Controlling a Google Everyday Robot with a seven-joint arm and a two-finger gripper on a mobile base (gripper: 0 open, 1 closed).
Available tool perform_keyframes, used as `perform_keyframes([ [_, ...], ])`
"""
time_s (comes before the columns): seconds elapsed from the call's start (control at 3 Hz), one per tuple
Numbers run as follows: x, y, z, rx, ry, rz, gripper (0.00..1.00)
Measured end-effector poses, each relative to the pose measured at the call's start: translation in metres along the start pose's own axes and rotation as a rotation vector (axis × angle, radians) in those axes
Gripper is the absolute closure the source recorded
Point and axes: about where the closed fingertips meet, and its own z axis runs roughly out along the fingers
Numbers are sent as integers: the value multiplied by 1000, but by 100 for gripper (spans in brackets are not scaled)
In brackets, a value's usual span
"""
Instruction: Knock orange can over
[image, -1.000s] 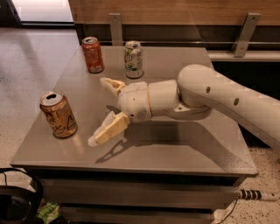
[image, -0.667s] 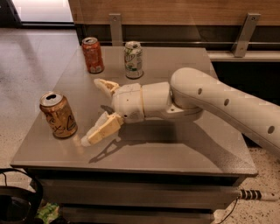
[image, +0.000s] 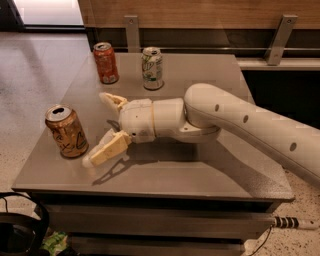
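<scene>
On the left part of the grey tabletop, near its left edge, the orange can stands upright. Its silvery top with the open mouth faces up, and dark scribbled lines run over its coppery side. Just to its right sits the end effector, reaching in from the right at the end of a thick white arm that lies low across the tabletop. The end effector is released: its 2 tan fingers are spread wide and grip nothing. The upper finger points toward the back left and is clearly apart from the can. The lower finger slants toward the front left, and its tip comes just beside the base of the can; whether the 2 touch cannot be told. The can stands outside the gap between the fingers, slightly left of it. A shadow of the end effector falls on the tabletop below the lower finger.

At the back of the tabletop stand 2 more cans, both upright and well apart from the end effector: a red-orange can at the back left and a white-and-green can just to its right. Behind them, 2 metal brackets are fixed to a wooden wall. On the floor at the lower left lies a black looped object, and a striped cable end shows at the lower right.
</scene>
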Motion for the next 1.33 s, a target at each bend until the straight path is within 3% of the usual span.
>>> perform_keyframes([
  [1.0, 7, -2, 42, 11, 103, 37, 0],
  [1.33, 9, 1, 58, -14, 126, 26, 20],
])
